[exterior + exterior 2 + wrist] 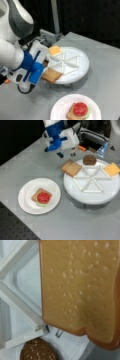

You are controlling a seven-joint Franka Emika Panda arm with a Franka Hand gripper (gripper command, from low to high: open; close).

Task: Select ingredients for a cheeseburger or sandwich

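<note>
- The sandwich (41, 197) sits on the white paper plate (25, 202), toward a front view's bottom left; so far it shows one toast square below, a green leaf edge and the red disc (80, 109) on top. No top slice is on it yet.
- The loose toast square (71, 167) lies over the rim of the divided white tray (100, 195), part in its compartment and part hanging over the edge. The wrist view shows it filling most of the frame, tilted across a divider.
- Your gripper (66, 154) hangs just beside that toast at the tray's edge; the jaws are wide apart and do not hold the slice.
- Risk: the toast overhangs the rim, so a shallow or off-centre grip could tip it off onto the counter (75, 225).
- Risk: the dark brown patty (89, 159) sits in the adjoining compartment, near the gripper; you could nudge it or catch a divider.
- Risk: the red disc tops a small stack; a slice set down askew may slide it off.
- Count: toast squares two, red disc one, leaf one, patty one, cheese square (55, 50) one, plates one, trays one.
</note>
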